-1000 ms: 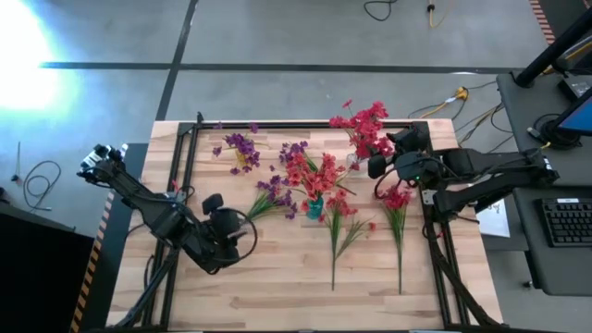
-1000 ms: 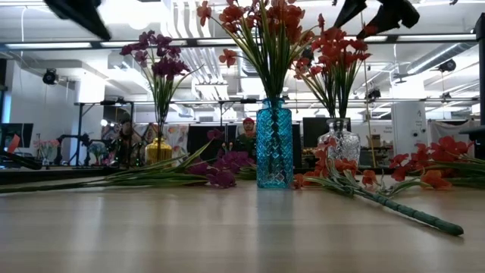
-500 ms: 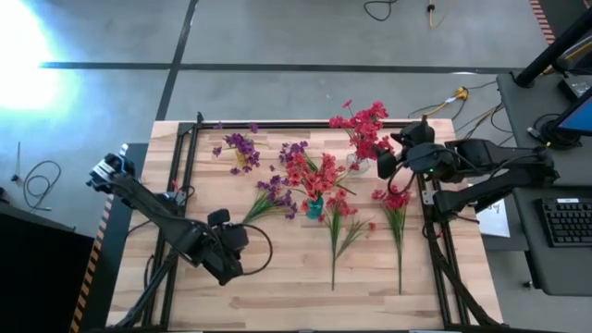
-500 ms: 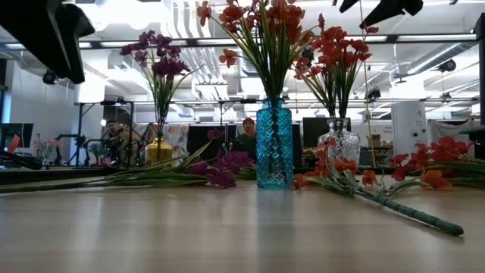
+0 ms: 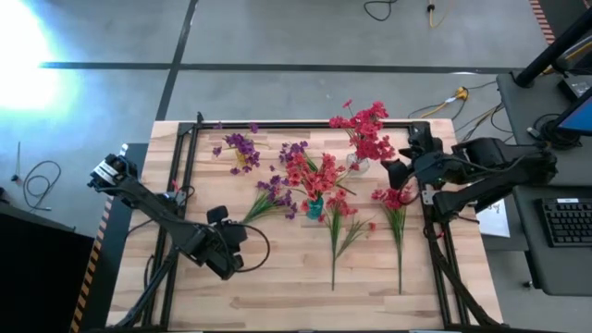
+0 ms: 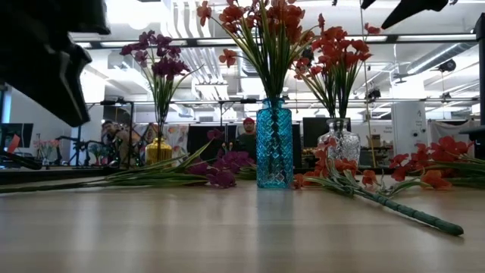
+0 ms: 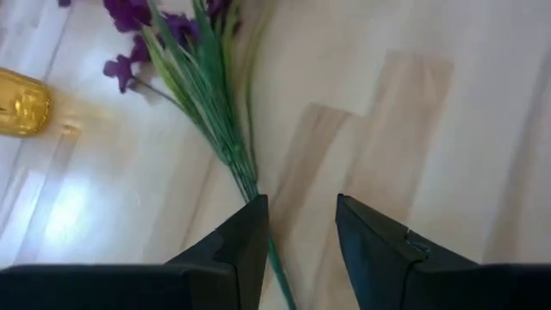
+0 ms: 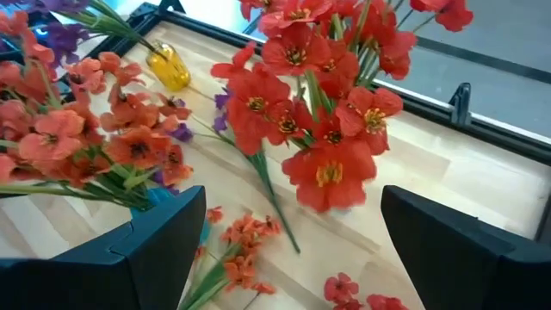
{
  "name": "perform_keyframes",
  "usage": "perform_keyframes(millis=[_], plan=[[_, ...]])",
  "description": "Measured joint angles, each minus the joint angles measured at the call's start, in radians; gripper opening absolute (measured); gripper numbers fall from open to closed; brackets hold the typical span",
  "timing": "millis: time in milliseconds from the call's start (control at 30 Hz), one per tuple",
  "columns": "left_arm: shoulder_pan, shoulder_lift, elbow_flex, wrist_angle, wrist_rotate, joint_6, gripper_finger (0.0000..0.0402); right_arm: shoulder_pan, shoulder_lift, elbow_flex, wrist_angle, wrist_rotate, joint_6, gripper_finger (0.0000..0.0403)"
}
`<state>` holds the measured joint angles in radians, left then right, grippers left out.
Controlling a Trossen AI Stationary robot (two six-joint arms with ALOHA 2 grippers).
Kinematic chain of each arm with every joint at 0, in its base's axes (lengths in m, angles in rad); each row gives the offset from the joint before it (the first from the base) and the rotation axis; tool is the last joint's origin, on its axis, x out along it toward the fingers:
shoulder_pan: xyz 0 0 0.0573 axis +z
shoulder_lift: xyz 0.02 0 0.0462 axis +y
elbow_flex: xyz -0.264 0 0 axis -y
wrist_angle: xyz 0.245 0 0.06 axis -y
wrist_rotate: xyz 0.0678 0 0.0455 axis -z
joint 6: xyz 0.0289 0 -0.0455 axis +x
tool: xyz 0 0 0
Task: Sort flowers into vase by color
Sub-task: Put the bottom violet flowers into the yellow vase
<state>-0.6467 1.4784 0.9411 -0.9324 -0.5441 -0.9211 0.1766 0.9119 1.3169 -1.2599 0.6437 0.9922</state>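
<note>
High view: left gripper [image 5: 225,242] sits by the stem end of a purple sprig [image 5: 271,198] lying on the wooden table [image 5: 277,296]. Left wrist: fingers [image 7: 245,232] parted, above that green stem, not clamped. Right wrist: right gripper [image 8: 293,237] spread wide, empty, over red blossoms [image 8: 327,146].

One camera hangs overhead, looking down at a slant on the whole tabletop [image 5: 277,287]. Another sits at tabletop height, facing level across into the room. Each wrist camera peers close past its own claw. All four catch the loose purple sprig [image 5: 268,199] or the blue vase [image 6: 273,144].
</note>
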Motion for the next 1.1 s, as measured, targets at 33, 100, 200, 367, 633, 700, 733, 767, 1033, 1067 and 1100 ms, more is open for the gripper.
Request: perform_keyframes(millis=[33,100,200,367,633,700,733,767,1033,1067,1100], plan=[[0.004,0.000,-0.016,0.018,-0.013,-0.005,0.0122,0.003,0.000,0.005,0.000,-0.001,0.001,0.0343],[0.017,0.000,-0.051,0.053,-0.019,-0.008,0.0121,0.005,0.000,0.017,0.000,-0.008,0.002,0.0343],[0.041,0.000,-0.113,0.155,-0.021,-0.007,0.0125,0.009,0.000,0.039,0.001,-0.023,-0.005,0.0343],[0.065,0.000,-0.194,0.264,-0.021,-0.009,0.0150,0.018,0.002,0.048,0.001,-0.024,-0.006,0.0343],[0.101,-0.001,-0.260,0.332,-0.023,-0.003,0.0194,0.018,0.058,0.042,0.000,-0.024,-0.008,0.0343],[0.107,-0.001,-0.284,0.376,-0.025,0.013,0.0193,0.018,0.071,0.042,0.000,-0.024,-0.009,0.0343],[0.108,-0.001,-0.298,0.399,-0.025,0.018,0.0192,0.018,0.077,0.042,0.000,-0.024,-0.014,0.0343],[0.111,-0.001,-0.314,0.425,-0.026,0.020,0.0189,0.018,0.082,0.042,0.000,-0.024,-0.016,0.0343],[0.115,-0.001,-0.383,0.535,-0.024,-0.018,0.0144,0.018,0.097,0.041,0.000,-0.026,-0.023,0.0343],[0.115,-0.001,-0.384,0.537,-0.024,-0.024,0.0135,0.018,0.098,0.041,0.000,-0.027,-0.023,0.0343],[0.115,-0.001,-0.384,0.538,-0.023,-0.028,0.0126,0.018,0.098,0.041,0.000,-0.027,-0.023,0.0343]])
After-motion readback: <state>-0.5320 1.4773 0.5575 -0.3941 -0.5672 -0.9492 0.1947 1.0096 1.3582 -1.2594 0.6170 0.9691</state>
